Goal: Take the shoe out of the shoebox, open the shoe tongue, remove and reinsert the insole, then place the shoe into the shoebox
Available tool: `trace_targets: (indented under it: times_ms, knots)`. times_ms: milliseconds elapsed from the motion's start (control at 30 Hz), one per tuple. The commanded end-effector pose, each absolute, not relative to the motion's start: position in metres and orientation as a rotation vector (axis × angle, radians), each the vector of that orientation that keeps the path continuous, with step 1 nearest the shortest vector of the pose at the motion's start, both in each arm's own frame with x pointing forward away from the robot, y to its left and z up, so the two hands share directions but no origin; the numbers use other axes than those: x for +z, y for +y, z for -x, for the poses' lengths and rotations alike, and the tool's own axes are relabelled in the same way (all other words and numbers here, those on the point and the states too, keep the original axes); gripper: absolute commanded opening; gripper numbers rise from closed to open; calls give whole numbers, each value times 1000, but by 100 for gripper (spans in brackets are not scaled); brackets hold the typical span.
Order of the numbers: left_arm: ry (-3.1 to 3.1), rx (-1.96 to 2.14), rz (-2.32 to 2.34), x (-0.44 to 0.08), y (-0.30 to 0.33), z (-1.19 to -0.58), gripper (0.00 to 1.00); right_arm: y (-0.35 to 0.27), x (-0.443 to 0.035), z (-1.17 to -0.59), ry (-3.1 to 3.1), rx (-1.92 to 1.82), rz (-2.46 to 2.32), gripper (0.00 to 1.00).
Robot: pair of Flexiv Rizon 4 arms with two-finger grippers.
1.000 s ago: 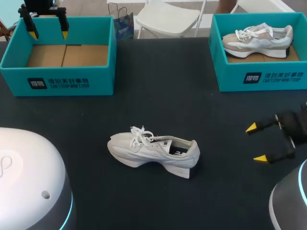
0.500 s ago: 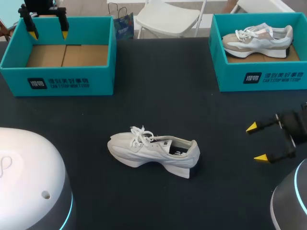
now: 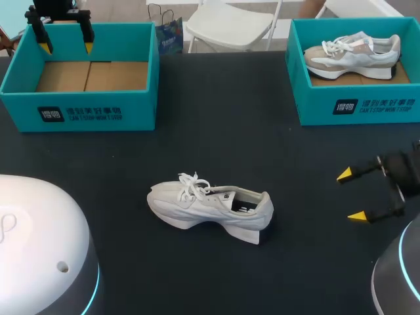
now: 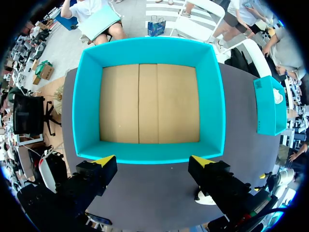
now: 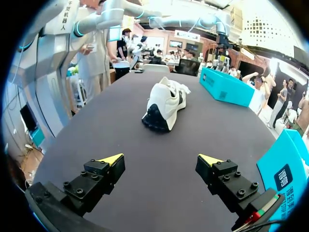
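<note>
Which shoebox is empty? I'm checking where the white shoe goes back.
The shoebox at the left gripper: only bare cardboard inside. The other shoebox holds a shoe.

The counter [image 3: 216,118] was big and flat, with a dark, almost black top. The top looked plain and dull, not shiny. Soft, even light fell on it, leaving only faint shadows.

The left claw [image 3: 65,46] and the right claw [image 3: 350,195] each have two black, blocky fingers [image 5: 91,182] that end in bright yellow wedge tips. Small round screws [image 5: 83,173] sit in the finger blocks. A red and green strip [image 5: 255,215] runs beside one right finger. The left arm [image 3: 39,249] has a white domed shell and the right arm [image 3: 394,279] a grey one. Each shell carries a glowing cyan ring [image 3: 98,285].
</note>
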State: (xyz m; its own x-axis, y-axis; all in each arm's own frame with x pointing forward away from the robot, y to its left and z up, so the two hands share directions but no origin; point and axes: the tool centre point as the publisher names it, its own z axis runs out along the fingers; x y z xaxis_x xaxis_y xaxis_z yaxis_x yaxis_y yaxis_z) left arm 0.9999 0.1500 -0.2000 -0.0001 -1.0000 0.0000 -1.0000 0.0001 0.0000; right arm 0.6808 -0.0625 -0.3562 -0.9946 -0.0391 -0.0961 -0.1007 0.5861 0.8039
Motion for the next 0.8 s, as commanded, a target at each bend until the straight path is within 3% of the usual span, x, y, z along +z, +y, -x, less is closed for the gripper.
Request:
trace_targets:
  times_ms: [33, 300, 800]
  knots:
    - [2222, 0, 2221, -200, 150, -1000, 100, -62, -356, -681, 2740, 1389, 120, 100]
    - [2222, 0, 2221, -200, 150, -1000, 100, -62, -356, -681, 2740, 1389, 120, 100]
    - [2222, 0, 2221, -200, 150, -1000, 100, 15, -359, -667, 2664, 1245, -188, 100]
